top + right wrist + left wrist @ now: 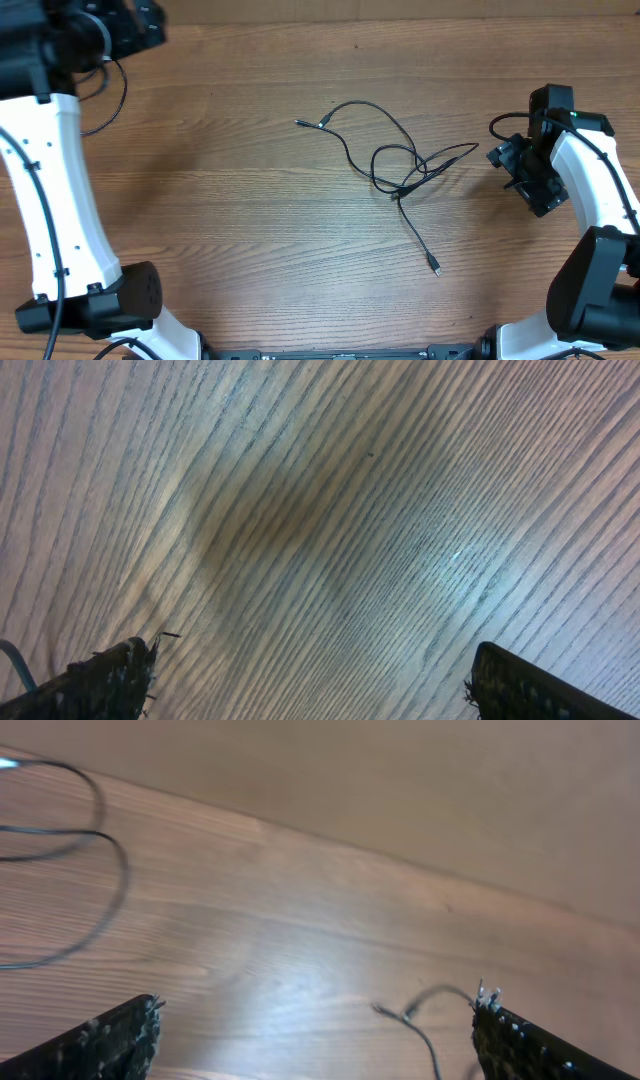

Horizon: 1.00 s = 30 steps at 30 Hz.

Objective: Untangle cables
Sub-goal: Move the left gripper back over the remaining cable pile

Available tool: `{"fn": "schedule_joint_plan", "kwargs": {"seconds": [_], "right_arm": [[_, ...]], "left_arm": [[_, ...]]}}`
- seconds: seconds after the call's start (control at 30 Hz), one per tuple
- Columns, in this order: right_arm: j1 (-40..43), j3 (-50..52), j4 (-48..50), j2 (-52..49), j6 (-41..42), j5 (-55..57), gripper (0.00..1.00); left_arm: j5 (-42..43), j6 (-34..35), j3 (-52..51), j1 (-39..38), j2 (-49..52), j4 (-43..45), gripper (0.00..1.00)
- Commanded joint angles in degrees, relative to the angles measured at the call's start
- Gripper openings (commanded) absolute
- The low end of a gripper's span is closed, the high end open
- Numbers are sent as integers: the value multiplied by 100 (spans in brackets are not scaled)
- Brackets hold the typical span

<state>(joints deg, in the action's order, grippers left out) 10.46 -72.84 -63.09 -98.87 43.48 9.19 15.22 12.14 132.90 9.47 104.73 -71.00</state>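
The left gripper point(318, 1003) hangs over the table's point(250, 220) 10 o'clock corner, jaws wide and empty. The cables point(404, 186) lie just right of centre in crossed loops. 1 end point(300, 122) trails toward 11 o'clock and 1 pale tip point(436, 271) toward 5 o'clock. At 3 o'clock, near the tangle, the right gripper point(312, 650) is spread wide, holding nothing.

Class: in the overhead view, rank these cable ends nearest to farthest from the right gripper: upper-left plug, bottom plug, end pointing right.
1. end pointing right, close beside the right gripper.
2. bottom plug, below the tangle, toward the robot.
3. upper-left plug, beyond the tangle.
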Motion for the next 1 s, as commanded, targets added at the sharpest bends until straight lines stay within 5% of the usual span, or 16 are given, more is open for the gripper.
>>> {"fn": "schedule_joint_plan", "kwargs": {"seconds": [0.0,0.2,0.97], "right_arm": [[-15,4,0,4,-24,15,100],[-15,4,0,4,-24,15,100],[-15,4,0,4,-24,15,100]], "left_arm": [[-92,94,28,-562,-96,-118,99],[-232,278,-732,-1215,-96,168,100],[-354,933,-4249,-1676,-96,1591,100]]}}
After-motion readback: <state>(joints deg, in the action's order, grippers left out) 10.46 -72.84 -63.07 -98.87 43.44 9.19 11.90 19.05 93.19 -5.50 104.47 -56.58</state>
